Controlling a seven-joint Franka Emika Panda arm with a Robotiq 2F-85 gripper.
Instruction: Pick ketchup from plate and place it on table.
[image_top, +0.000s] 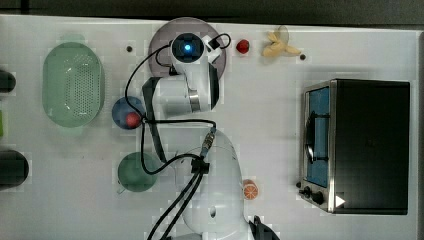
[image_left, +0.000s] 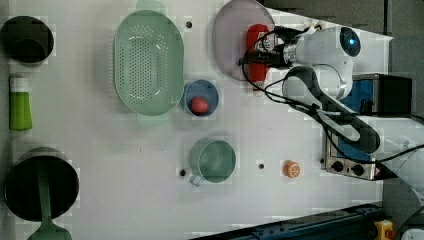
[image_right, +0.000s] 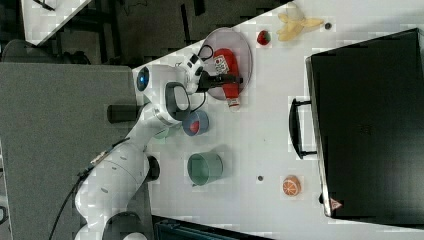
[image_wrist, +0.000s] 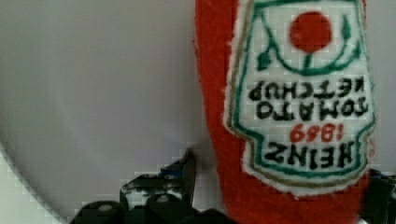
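Note:
The ketchup (image_wrist: 289, 93), a red bottle with a white and green label, lies flat on the pale lilac plate (image_left: 227, 35). Its whitish cap end (image_right: 234, 102) reaches past the plate's rim over the white table (image_top: 260, 125). In the right view the ketchup (image_right: 222, 59) and plate (image_right: 245, 42) sit at the table's far end. My gripper (image_wrist: 282, 179) is down at the bottle, open, with one dark finger (image_wrist: 184, 175) on each side of it and a gap beside the bottle. In the top view the arm's wrist (image_top: 187, 47) covers the ketchup.
A blue bowl (image_top: 127, 112) with a red ball sits beside the green perforated basket (image_top: 73, 84). A green cup (image_top: 136, 171), an orange slice (image_top: 250, 190), a small red fruit (image_top: 243, 46), a banana (image_top: 280, 44) and a toaster oven (image_top: 357, 145) stand around.

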